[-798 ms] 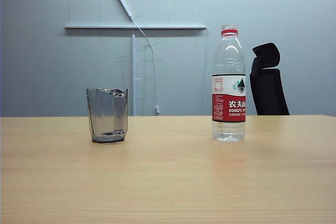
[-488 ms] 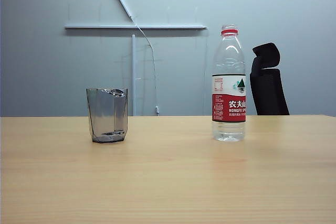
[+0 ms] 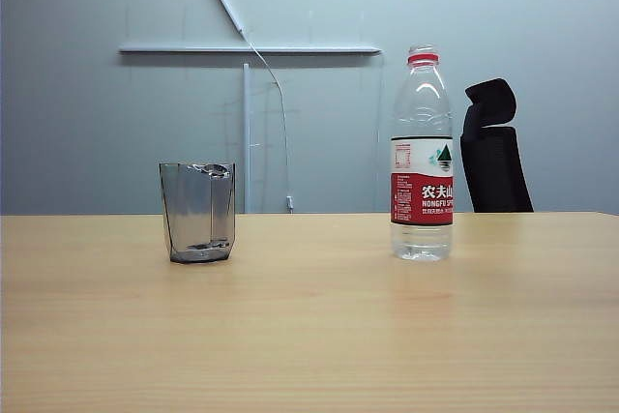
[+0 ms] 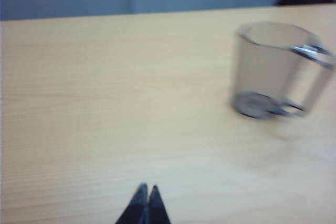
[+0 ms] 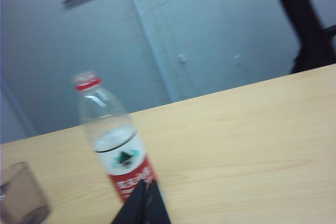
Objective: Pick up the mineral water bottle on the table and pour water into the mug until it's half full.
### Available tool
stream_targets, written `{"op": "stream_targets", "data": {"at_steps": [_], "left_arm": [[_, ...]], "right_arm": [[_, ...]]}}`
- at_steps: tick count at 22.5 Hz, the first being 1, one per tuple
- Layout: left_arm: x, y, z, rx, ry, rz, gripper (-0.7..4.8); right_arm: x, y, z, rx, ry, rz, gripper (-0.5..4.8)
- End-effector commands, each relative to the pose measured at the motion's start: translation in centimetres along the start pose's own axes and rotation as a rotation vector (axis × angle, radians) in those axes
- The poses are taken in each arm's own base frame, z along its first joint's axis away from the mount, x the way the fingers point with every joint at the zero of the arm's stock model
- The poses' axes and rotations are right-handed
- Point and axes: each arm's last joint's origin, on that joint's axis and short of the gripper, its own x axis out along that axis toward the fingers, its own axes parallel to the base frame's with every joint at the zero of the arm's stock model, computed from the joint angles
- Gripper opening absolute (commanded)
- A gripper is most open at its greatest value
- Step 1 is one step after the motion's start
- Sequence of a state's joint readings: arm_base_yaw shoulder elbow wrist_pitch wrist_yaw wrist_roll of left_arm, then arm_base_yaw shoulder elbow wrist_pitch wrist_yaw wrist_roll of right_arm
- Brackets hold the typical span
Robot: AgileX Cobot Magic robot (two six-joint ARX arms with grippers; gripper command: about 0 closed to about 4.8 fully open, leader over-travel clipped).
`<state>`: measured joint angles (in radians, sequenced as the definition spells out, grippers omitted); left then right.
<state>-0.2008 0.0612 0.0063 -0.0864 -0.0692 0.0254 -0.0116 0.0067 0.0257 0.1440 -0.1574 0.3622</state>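
Observation:
The mineral water bottle [image 3: 422,157] stands upright on the table [image 3: 309,336], right of centre, clear with a red neck ring and red-and-white label. The smoky-grey faceted mug [image 3: 197,212] stands to its left; whether it holds water I cannot tell. Neither arm shows in the exterior view. In the left wrist view my left gripper [image 4: 147,188] is shut, its tips together above bare wood, short of the mug [image 4: 278,72]. In the right wrist view my right gripper [image 5: 147,184] is shut, its tips in front of the bottle's [image 5: 113,140] label, empty.
A black chair back [image 3: 493,147] stands behind the table's far edge at the right. A grey wall with a white rail [image 3: 250,49] and a cable lies behind. The mug's edge [image 5: 18,195] shows in the right wrist view.

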Motion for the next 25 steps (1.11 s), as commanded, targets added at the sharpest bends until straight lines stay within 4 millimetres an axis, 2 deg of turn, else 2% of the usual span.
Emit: {"op": "stream_targets", "data": {"at_steps": [1, 2, 4, 5, 6, 7, 10, 13, 14, 16, 17, 21, 25], "left_arm": [[0.0, -1.3, 0.0, 0.016, 0.009, -0.124, -0.02], [0.0, -1.6, 0.0, 0.022, 0.012, -0.161, -0.02], [-0.2, -2.3, 0.0, 0.031, 0.008, -0.224, -0.02], [-0.3, -2.5, 0.0, 0.034, 0.007, -0.244, -0.02], [-0.3, -2.6, 0.0, 0.036, 0.007, -0.257, -0.02], [-0.3, -2.6, 0.0, 0.036, 0.006, -0.259, -0.02], [-0.3, -2.6, 0.0, 0.036, 0.005, -0.259, -0.02], [-0.3, -2.6, 0.0, 0.036, 0.006, -0.259, -0.02], [-0.3, -2.6, 0.0, 0.036, 0.005, -0.259, -0.02], [-0.3, -2.6, 0.0, 0.036, 0.005, -0.259, -0.02], [-0.3, -2.6, 0.0, 0.036, 0.006, -0.259, -0.02], [-0.3, -2.6, 0.0, 0.036, 0.005, -0.259, -0.02], [-0.3, -2.6, 0.0, 0.036, 0.006, -0.259, -0.02]], "right_arm": [[0.3, 1.2, 1.1, 0.045, 0.044, 0.065, 0.00], [0.5, 1.5, 1.3, 0.048, 0.062, 0.085, 0.03], [1.4, 2.4, 1.2, 0.055, 0.136, 0.092, 0.71], [2.2, 3.0, 0.7, 0.028, 0.188, 0.083, 1.94], [3.1, 3.7, 0.0, 0.009, 0.213, 0.078, 3.98], [3.6, 4.0, -0.4, 0.005, 0.220, 0.065, 4.79], [5.8, 5.4, -2.3, -0.069, 0.205, -0.036, 4.79], [8.6, 6.0, -4.7, -0.138, 0.197, -0.019, 4.79], [10.3, 6.4, -5.7, -0.166, 0.204, 0.006, 4.79], [12.1, 6.9, -6.7, -0.194, 0.202, 0.015, 4.79], [13.7, 7.2, -7.7, -0.194, 0.193, 0.001, 4.79], [16.5, 7.6, -9.9, -0.207, 0.216, -0.023, 4.79], [18.5, 7.3, -11.2, -0.245, 0.219, -0.080, 4.79]]}}
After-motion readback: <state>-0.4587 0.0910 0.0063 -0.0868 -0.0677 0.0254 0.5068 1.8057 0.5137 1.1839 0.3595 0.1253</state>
